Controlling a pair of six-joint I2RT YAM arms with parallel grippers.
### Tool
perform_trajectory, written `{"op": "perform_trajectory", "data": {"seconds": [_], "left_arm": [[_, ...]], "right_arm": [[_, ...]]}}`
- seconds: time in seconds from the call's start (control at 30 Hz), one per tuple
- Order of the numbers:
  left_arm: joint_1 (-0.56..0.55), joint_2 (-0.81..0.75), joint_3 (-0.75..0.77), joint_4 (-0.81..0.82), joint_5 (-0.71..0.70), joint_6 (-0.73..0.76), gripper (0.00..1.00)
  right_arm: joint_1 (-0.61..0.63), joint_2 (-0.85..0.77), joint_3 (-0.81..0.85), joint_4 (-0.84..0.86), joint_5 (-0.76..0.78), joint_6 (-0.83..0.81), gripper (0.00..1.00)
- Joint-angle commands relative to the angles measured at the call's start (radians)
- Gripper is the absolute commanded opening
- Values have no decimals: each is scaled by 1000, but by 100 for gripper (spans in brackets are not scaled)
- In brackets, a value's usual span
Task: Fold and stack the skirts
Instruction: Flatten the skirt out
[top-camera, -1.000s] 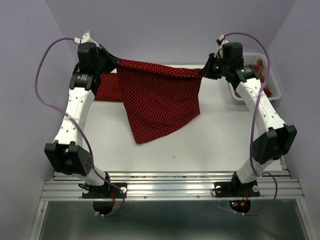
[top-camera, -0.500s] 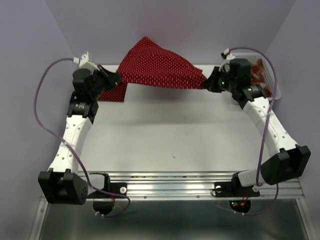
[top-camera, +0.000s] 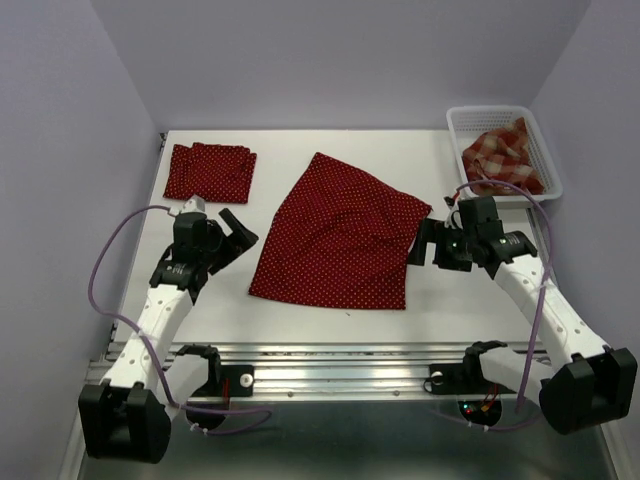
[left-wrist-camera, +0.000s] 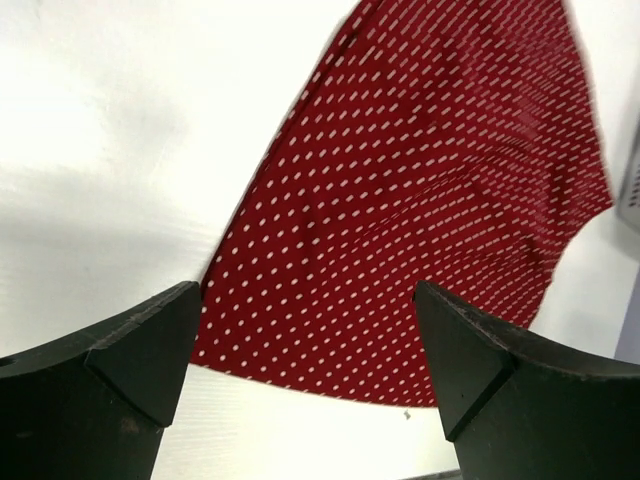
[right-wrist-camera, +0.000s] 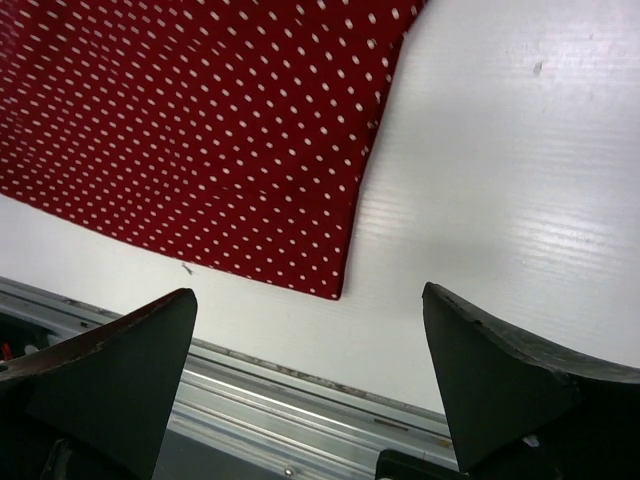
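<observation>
My left gripper (top-camera: 240, 230) and right gripper (top-camera: 421, 245) now stand wide, empty. The released skirt (top-camera: 340, 240) lies flat, ready for folding.

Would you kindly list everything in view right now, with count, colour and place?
Spread polka-dot skirt: one, dark red with white dots, flat at mid-table.
Folded polka-dot skirt: one, same colours, far left corner.
Plaid skirt: one, red and cream, bunched in the basket.
Basket: one, white mesh, far right corner.
Table: one, white.
Cables: two, purple, one along each arm.
Left arm: white and black, jaws open, empty, left of the spread skirt.
Right arm: same colours, jaws open, empty, right of it.
</observation>
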Motion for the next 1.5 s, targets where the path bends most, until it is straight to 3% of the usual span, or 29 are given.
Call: {"op": "perform_trajectory", "data": {"seconds": [0.0, 0.27, 0.37, 0.47, 0.53, 0.67, 0.87, 0.97, 1.07, 1.1, 1.2, 1.47], "left_arm": [[-7, -73, 76, -64, -76, -7, 99], [-26, -51, 30, -91, -41, -38, 99], [-39, -50, -16, -113, -66, -79, 99], [-62, -47, -63, -122, -73, -114, 99], [-69, -33, -96, -107, -53, -144, 99], [-106, 1, -126, -64, -27, -170, 99], [-229, 16, -102, -12, -41, -226, 99], [-266, 41, -99, -16, -56, -246, 99], [-287, 58, -123, -22, -64, -280, 99], [-290, 58, -129, -36, -82, -304, 99], [-290, 55, -143, -57, -113, -361, 99], [-292, 117, -171, -116, -152, -463, 99]], "right_arm": [[-4, -53, 71, -15, -11, -23, 100], [33, -42, 2, 74, -101, -6, 100], [224, -53, -9, 68, 171, 41, 100], [411, -47, -46, 132, 208, 57, 100], [493, -7, -43, 149, 336, 97, 100], [493, 63, -27, 197, 532, 132, 100], [484, 171, 32, 292, 650, 173, 100], [458, 218, 66, 330, 617, 144, 100], [458, 261, 85, 362, 427, 2, 100], [458, 264, 69, 369, 300, -35, 100], [458, 240, 16, 393, 215, -70, 100], [458, 205, -24, 451, 299, -64, 100]]}}
